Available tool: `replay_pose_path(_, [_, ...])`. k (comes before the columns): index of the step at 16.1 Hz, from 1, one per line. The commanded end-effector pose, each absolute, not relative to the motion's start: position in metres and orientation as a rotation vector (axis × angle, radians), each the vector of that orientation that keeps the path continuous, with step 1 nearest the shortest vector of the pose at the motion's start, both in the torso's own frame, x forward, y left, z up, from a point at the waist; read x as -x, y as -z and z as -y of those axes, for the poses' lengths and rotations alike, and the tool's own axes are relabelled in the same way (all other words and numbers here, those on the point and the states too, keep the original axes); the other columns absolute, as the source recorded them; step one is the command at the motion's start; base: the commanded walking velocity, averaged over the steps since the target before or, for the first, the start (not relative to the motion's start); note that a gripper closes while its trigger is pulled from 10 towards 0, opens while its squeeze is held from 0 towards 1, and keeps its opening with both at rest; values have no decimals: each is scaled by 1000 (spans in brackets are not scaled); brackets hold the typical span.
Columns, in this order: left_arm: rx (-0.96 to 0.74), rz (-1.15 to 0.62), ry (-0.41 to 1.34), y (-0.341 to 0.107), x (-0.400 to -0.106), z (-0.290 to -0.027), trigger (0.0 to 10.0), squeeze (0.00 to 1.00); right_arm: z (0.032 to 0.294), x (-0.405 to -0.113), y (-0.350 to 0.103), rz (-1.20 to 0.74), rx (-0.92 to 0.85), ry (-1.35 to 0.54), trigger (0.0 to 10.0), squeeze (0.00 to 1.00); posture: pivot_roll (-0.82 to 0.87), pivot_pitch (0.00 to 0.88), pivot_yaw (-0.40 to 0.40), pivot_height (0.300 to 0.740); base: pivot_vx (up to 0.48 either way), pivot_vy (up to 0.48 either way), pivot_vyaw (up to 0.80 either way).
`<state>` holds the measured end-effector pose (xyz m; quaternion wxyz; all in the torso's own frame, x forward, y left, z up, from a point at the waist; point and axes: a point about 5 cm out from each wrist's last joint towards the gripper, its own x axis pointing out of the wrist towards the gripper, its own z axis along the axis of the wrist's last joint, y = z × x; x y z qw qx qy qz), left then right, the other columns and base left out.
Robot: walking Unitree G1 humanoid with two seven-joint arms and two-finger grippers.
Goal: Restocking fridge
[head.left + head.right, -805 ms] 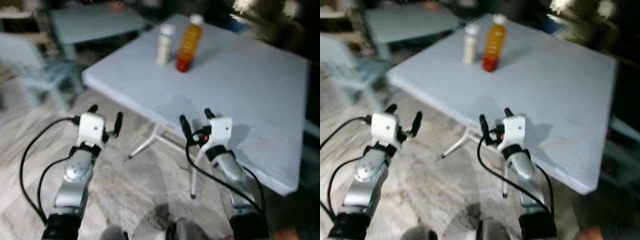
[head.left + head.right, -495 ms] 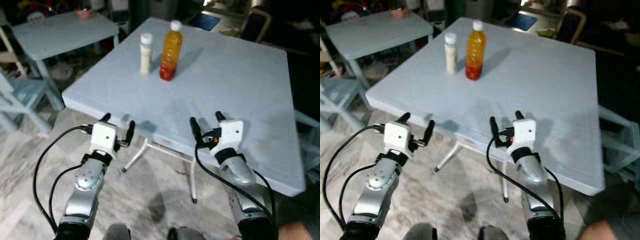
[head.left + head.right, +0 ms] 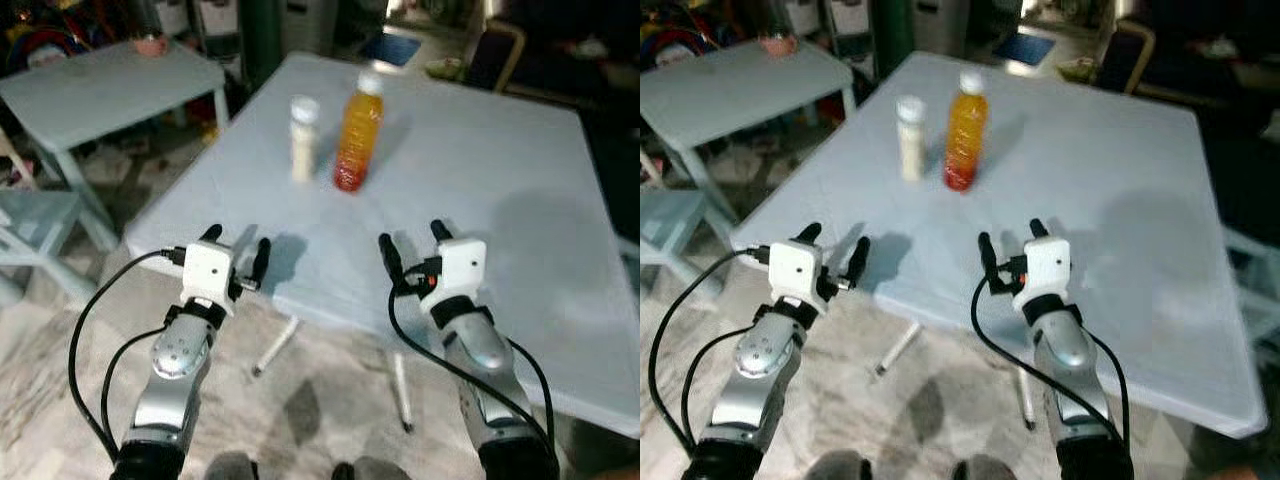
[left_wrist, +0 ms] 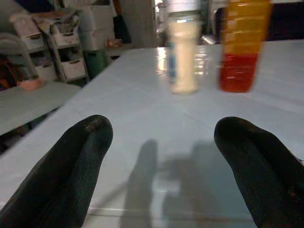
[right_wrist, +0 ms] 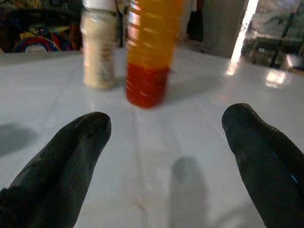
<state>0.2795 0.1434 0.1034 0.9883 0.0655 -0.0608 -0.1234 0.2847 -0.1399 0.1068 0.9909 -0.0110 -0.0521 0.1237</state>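
An orange-and-red juice bottle (image 3: 359, 130) with a white cap stands upright on the pale blue table (image 3: 500, 190). A smaller cream-coloured bottle (image 3: 302, 138) stands just to its left. Both also appear ahead in the left wrist view as the cream bottle (image 4: 183, 50) and juice bottle (image 4: 241, 45), and in the right wrist view too. My left gripper (image 3: 235, 250) hovers open at the table's near edge. Over the table's near part, my right gripper (image 3: 412, 245) is open and empty, well short of the bottles.
A second pale table (image 3: 100, 90) with a pink bowl (image 3: 150, 44) stands at the back left, and a chair (image 3: 30, 240) beside it. White table legs (image 3: 275, 345) show under the near edge. Storage boxes (image 4: 66, 42) line the far wall.
The camera has moved closer to the table and the view has shifted. Both grippers now sit further in over the table, still open and empty; the bottles stand as before.
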Motion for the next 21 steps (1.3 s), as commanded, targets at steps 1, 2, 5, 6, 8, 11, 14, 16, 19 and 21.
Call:
replay_pose_path(1, [-139,117,226,-103,-279,-151,10000,0,133,-286,-109,117,25,-269,10000,0,63,98,-66,740,356,322,0])
replay_pose_path(2, [-149,123,227,-104,-279,-151,10000,0,133,-286,-109,117,27,-269,10000,0,64,97,-66,740,356,322,0])
replay_pose_path(5, [-162,134,243,-104,-276,-148,10000,0,133,-287,-109,117,32,-267,10000,0,67,94,-66,740,360,109,0])
replay_pose_path(6, [-154,137,246,-105,-276,-148,10000,0,132,-287,-109,118,32,-266,10000,0,66,94,-66,740,0,0,0])
replay_pose_path(8, [-150,133,260,-103,-272,-147,10000,0,131,-287,-108,120,34,-263,10000,0,69,94,-66,740,0,0,0])
replay_pose_path(11, [-153,125,269,-101,-269,-148,10000,0,129,-286,-107,118,35,-263,10000,0,70,97,-68,740,0,0,0])
replay_pose_path(14, [-145,116,282,-100,-265,-148,10000,0,135,-291,-117,153,54,-203,10000,0,71,105,-65,740,0,0,-533])
replay_pose_path(16, [-151,123,265,-102,-263,-152,10000,0,139,-298,-132,205,68,-175,10000,0,72,110,-62,740,0,0,-634])
replay_pose_path(19, [-156,119,259,-102,-262,-155,10000,0,136,-306,-148,262,105,-218,10000,0,80,117,-58,740,0,0,0])
replay_pose_path(21, [-171,121,235,-103,-261,-157,10000,0,135,-312,-157,287,118,-252,10000,0,82,123,-54,740,0,0,0])
